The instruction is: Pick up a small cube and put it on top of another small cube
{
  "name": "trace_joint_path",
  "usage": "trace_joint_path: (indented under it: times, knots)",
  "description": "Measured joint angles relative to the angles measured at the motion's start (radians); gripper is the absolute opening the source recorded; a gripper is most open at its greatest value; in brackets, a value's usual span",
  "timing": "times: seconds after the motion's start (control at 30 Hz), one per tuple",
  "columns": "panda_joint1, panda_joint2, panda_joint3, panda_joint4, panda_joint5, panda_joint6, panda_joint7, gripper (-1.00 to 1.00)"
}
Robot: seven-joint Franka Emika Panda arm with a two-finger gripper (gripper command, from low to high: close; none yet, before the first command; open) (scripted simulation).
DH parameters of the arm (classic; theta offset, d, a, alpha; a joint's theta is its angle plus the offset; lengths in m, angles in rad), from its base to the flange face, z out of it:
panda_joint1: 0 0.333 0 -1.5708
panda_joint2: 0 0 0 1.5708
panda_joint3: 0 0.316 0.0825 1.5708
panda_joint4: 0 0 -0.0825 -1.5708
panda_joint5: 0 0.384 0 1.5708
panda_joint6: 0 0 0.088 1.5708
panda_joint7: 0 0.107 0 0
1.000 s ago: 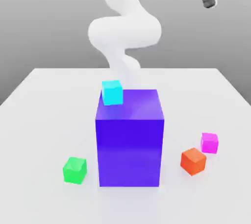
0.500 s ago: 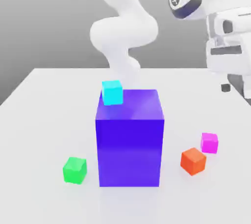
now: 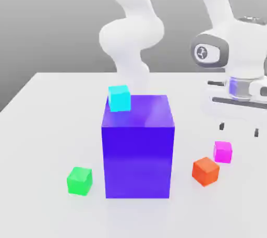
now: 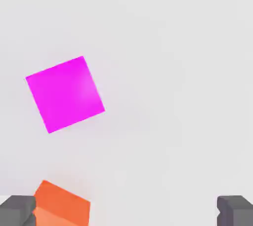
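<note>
The small magenta-pink cube (image 3: 222, 151) (image 4: 64, 94) rests on the white table at the exterior view's right. An orange-red cube (image 3: 205, 171) (image 4: 62, 203) sits close beside it, nearer the front. My gripper (image 3: 239, 129) hangs open just above and slightly behind the pink cube, fingers pointing down, nothing between them. In the hand view the dark fingertips (image 4: 17, 210) stand far apart, and the pink cube lies off to one side of the gap. A cyan cube (image 3: 119, 98) sits on top of the big purple block (image 3: 138, 146).
A green cube (image 3: 80, 180) lies on the table (image 3: 47, 122) at the exterior view's left, beside the purple block. The tall purple block stands mid-table between the green cube and the pink and orange-red ones.
The arm has swung down from high at the upper right until the open gripper hangs just over the pink cube. No cube has moved.
</note>
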Motion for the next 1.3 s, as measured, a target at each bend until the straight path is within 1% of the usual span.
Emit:
trace_joint_path:
  times: [0.1, 0.33, 0.37, 0.6, 0.83, 0.9, 1.07, 1.3]
  knots:
    - [0.047, 0.06, 0.015, -0.027, 0.012, 0.045, -0.117, 0.0]
    - [0.026, 0.304, 0.027, 0.011, 0.028, 0.243, -0.15, 0.0]
    - [0.025, 0.324, 0.028, 0.015, 0.028, 0.26, -0.15, -1.0]
    - [0.025, 0.321, 0.028, 0.014, 0.029, 0.256, -0.151, -1.0]
    - [0.029, 0.091, 0.021, -0.029, 0.017, 0.068, -0.142, -1.0]
    - [0.051, 0.076, 0.033, -0.009, 0.011, 0.04, -0.164, -1.0]
    - [0.062, 0.161, 0.05, 0.062, 0.017, -0.028, -0.247, -1.0]
    - [0.029, 0.287, 0.12, 0.157, 0.092, -0.127, -0.41, -1.0]
